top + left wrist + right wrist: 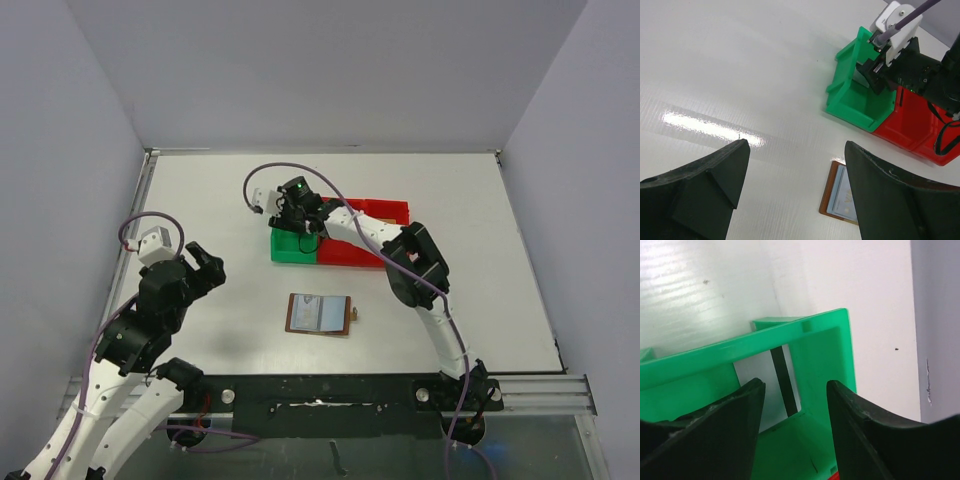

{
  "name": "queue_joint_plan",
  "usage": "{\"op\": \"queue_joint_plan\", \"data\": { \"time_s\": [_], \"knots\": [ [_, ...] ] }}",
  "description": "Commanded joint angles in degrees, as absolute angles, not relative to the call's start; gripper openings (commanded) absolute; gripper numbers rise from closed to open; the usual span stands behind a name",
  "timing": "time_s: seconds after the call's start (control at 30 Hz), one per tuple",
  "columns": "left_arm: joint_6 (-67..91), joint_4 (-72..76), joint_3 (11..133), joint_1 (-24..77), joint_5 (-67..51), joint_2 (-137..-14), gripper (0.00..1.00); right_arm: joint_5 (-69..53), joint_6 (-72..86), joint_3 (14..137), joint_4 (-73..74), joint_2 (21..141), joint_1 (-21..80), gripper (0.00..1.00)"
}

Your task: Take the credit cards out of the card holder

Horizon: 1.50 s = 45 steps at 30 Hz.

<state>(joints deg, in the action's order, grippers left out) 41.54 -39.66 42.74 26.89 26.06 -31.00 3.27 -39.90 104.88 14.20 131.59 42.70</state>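
The right claw, jaws parted and empty, hangs over the green bin, where a pale, dark-striped card leans, seemingly its drop-off place, while the opened wallet lies on the surface and the left claw hovers apart, spread wide, likely to steady it.

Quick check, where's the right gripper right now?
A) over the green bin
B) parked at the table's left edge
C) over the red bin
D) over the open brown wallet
A: the right gripper hangs with its jaws apart over the green bin, whose walls fill its wrist view. The card holder lies apart from it on the table, nearer the arm bases.
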Motion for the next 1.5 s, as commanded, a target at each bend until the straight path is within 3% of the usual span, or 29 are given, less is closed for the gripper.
{"op": "queue_joint_plan", "data": {
  "time_s": [0.0,0.1,0.27,0.37,0.6,0.8,0.9,1.1,1.13,1.3,1.47],
  "knots": [
    [41.4,-36.0,43.4,26.6,24.9,-31.5,0.76,2.6,-28.8,103.4,3.4,121.0,42.3,0.54],
    [41.7,-35.8,43.5,26.6,24.3,-32.0,0.77,8.7,-16.3,96.1,-5.0,113.0,41.8,0.68],
    [43.2,-34.6,42.6,26.5,21.6,-33.3,0.82,9.2,10.2,84.6,-4.3,98.9,36.9,0.72],
    [44.3,-33.6,42.3,26.5,19.5,-34.8,0.83,4.2,22.2,74.7,-4.4,90.3,33.7,0.98],
    [46.8,-30.8,42.1,26.3,14.0,-38.4,0.83,6.0,39.9,53.4,-8.2,70.1,31.5,0.98],
    [48.4,-27.1,41.3,26.0,9.4,-42.3,0.84,6.4,44.3,38.8,-12.7,55.1,31.5,0.98],
    [48.7,-25.4,41.2,25.8,6.1,-45.3,0.84,8.0,49.3,37.2,-4.6,51.0,30.8,0.99],
    [50.6,-20.2,39.8,25.7,-1.1,-51.2,0.84,0.2,51.9,38.1,2.2,55.1,32.7,0.92],
    [51.0,-19.1,39.6,25.7,-2.4,-52.0,0.84,0.1,52.5,38.6,3.7,56.6,33.6,0.98],
    [51.9,-16.3,39.5,25.6,-7.4,-56.4,0.83,2.1,54.2,41.2,6.4,63.1,39.8,1.0],
    [52.6,-15.9,38.7,25.6,-8.8,-57.6,0.82,2.2,57.4,43.9,7.8,70.1,43.5,0.91]
  ]
}}
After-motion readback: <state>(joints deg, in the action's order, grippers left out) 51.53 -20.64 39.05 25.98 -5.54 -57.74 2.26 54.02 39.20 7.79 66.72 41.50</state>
